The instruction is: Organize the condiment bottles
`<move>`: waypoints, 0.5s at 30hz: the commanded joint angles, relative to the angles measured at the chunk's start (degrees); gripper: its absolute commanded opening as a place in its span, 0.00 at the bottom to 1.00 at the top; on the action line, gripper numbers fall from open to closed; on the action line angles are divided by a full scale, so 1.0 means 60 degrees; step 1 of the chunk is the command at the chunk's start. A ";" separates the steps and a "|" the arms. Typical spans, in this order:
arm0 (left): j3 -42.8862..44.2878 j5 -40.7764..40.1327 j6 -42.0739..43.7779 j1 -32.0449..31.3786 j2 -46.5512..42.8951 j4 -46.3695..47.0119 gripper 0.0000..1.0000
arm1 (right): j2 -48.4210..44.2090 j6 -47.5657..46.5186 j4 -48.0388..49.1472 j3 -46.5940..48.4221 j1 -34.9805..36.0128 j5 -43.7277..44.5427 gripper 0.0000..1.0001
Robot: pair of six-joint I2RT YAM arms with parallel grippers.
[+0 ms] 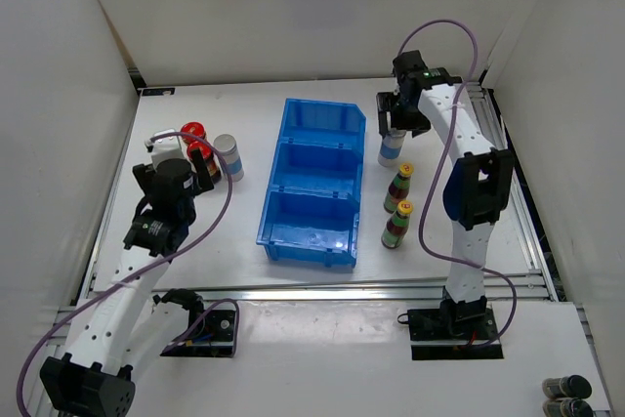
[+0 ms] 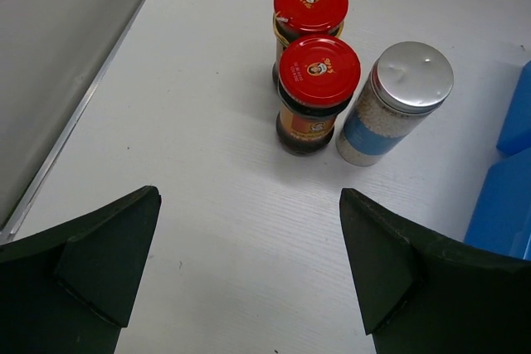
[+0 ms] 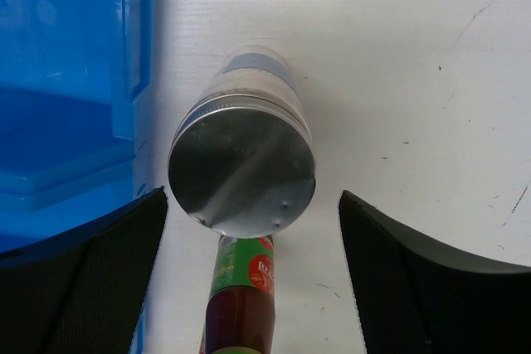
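Beside the bin's (image 1: 314,183) right wall, toward its far end, the right tool (image 3: 251,201) hangs over a silver jar (image 3: 242,173). Its fingers are apart and straddle the cap, with no contact that its wrist view shows. The step in hand looks like a grasp of this jar for the bin. To do it well, I would come down plumb until the pads sit below the lid on the straight wall, then close. The metal lid is smooth and faintly dented, so a grip on it alone may slip. One finger runs close to the glossy blue plastic wall, and a slim bottle (image 3: 241,296) of dark glass with a red and green label stands just beside the jar, so there is little room to drift. The jar is a clear cylinder of white grains with a blue band. Left of the bin, the left tool (image 2: 249,196) is spread too and holds nothing, short of two squat red-capped jars (image 2: 318,93) and a second silver jar (image 2: 398,105), all upright on the white counter (image 2: 207,230). No bottle is in the bin yet.
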 commanded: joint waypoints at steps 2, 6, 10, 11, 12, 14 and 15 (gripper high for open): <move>0.0045 -0.0270 -0.0076 -0.0038 0.0097 0.0056 1.00 | 0.0260 -0.0071 0.0231 -0.0126 0.0012 -0.0185 0.78; 0.0045 -0.0270 -0.0076 -0.0038 0.0185 0.0056 1.00 | 0.0261 -0.0071 0.0232 -0.0038 0.0012 -0.0185 0.54; 0.0045 -0.0358 -0.0076 -0.0125 0.0185 0.0056 1.00 | 0.0145 -0.0071 0.0232 0.0195 0.0012 0.0048 0.35; 0.0045 -0.0358 -0.0076 -0.0125 0.0185 0.0056 1.00 | 0.0143 -0.0071 0.0232 0.0341 0.0012 0.0136 0.29; 0.0045 -0.0358 -0.0076 -0.0125 0.0185 0.0056 1.00 | 0.0027 -0.0071 0.0232 0.0430 0.0012 0.0239 0.24; 0.0045 -0.0358 -0.0076 -0.0125 0.0185 0.0056 1.00 | -0.0163 -0.0071 0.0115 0.0839 0.0012 0.0371 0.12; 0.0045 -0.0358 -0.0076 -0.0125 0.0185 0.0056 1.00 | -0.0266 -0.0071 0.0115 0.0957 0.0012 0.0371 0.10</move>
